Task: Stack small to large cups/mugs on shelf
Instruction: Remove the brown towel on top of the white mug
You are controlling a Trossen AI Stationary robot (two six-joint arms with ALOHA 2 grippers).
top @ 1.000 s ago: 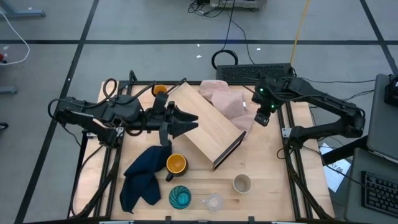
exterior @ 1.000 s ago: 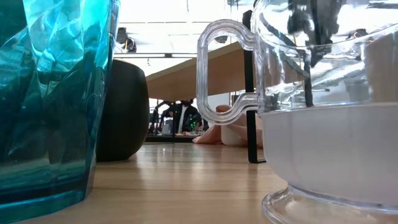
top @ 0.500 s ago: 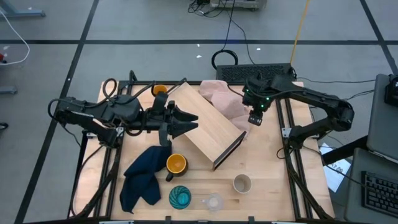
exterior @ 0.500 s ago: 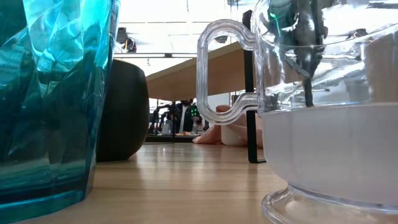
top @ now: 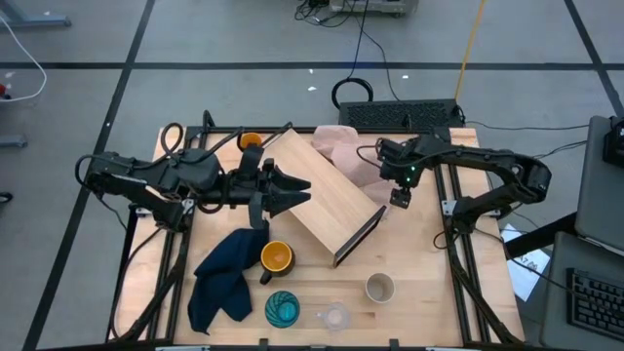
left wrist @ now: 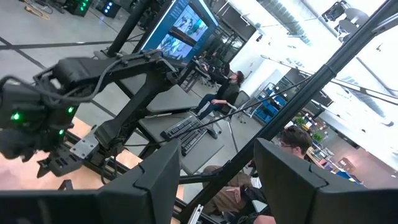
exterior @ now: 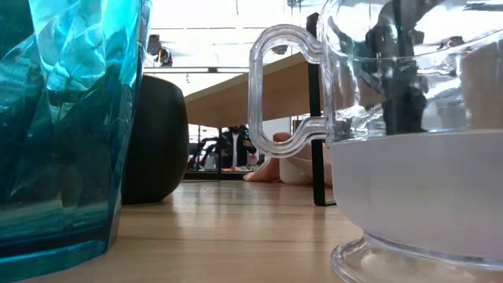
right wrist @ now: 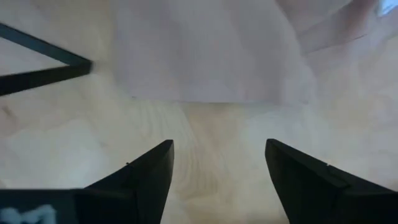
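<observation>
Reaching: right gripper (top: 400, 198) parted over pink cloth (top: 353, 156) | left gripper (top: 295, 189) still, high above shelf (top: 322, 200)

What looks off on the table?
The shelf lies askew, diagonal across the table. A dark blue cloth is crumpled beside the orange mug, and a pink cloth is bunched against the shelf's far end.
</observation>
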